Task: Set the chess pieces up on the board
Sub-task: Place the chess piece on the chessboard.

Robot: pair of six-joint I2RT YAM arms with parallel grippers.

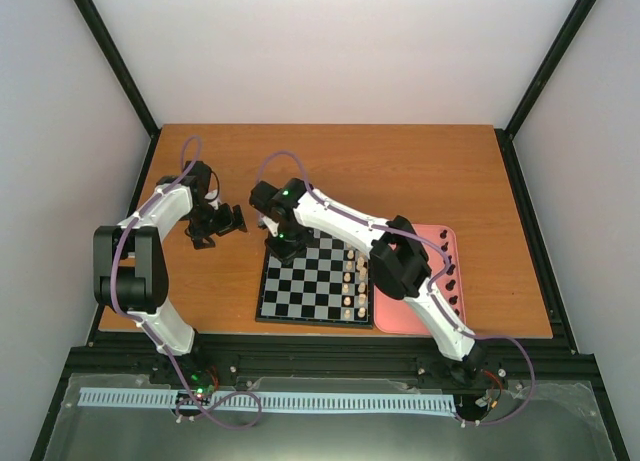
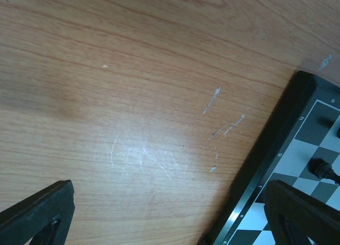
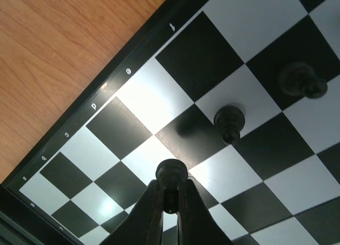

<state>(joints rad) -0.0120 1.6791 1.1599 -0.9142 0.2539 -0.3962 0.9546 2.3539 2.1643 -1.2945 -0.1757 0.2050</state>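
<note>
From my station I judge the job roughly half done. The cream-white pieces stand in two files along the right edge of the board, which lies at the near edge of the tabletop. The black side has barely begun. In the right wrist view I count two black chess pieces standing on squares near the lettered edge, and the left wrist view shows another one or two by the board's corner. The left files look mostly bare from above, though the arm hides the far left corner.

The right gripper is pressed together on one tiny black piece, pinching it just below the head and holding it over squares a little in from that edge. I cannot tell whether its foot touches the board. The left gripper is spread wide with nothing in it, over bare wood just beside the board's left edge.

A row of black pieces waits in the pink tray, which touches the board's right edge. The right arm lies across the board above the cream files, so I would watch for it knocking them on each trip to the tray
</note>
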